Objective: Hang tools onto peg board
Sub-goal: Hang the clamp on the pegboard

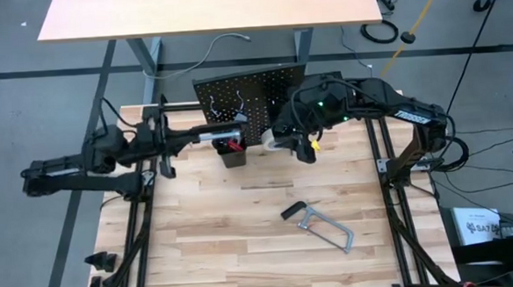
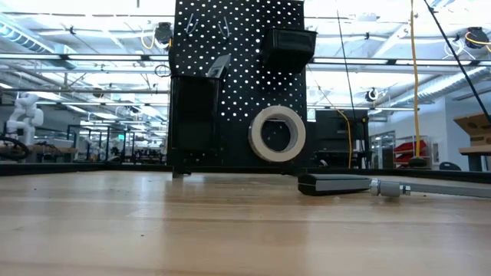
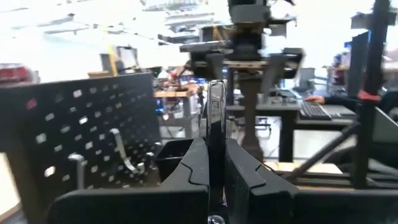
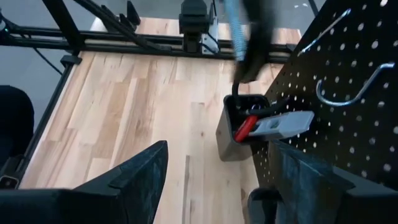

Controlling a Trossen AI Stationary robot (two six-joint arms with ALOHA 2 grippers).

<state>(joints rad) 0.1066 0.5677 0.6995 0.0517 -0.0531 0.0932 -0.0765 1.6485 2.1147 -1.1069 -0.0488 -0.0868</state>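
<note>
The black peg board (image 1: 247, 93) stands upright at the table's far middle, with silver hooks (image 4: 348, 93) and a bin (image 4: 238, 129). That bin holds a red-handled tool (image 4: 245, 128) and a grey tool (image 4: 285, 122). A white tape roll (image 2: 278, 134) hangs on the board's front. A grey hacksaw (image 1: 322, 227) lies flat on the table. My left gripper (image 3: 214, 171), left of the board, is shut on a silver wrench (image 3: 215, 115). Right of the bin, my right gripper (image 4: 217, 171) stands open in front of the board, with nothing between its fingers. My left gripper pinches the silver wrench between its two fingers, which lie along it. The held end is hidden between the fingers; the free end (image 3: 215, 93) sticks out past them. The fingers come roughly level from the table's left. The wrench is lifted clear of the table.
A second black bin (image 2: 288, 42) sits high on the board. The table's near half is bare wood (image 1: 226, 242) apart from the hacksaw. Black frame rails (image 1: 390, 180) run along both sides of the table.
</note>
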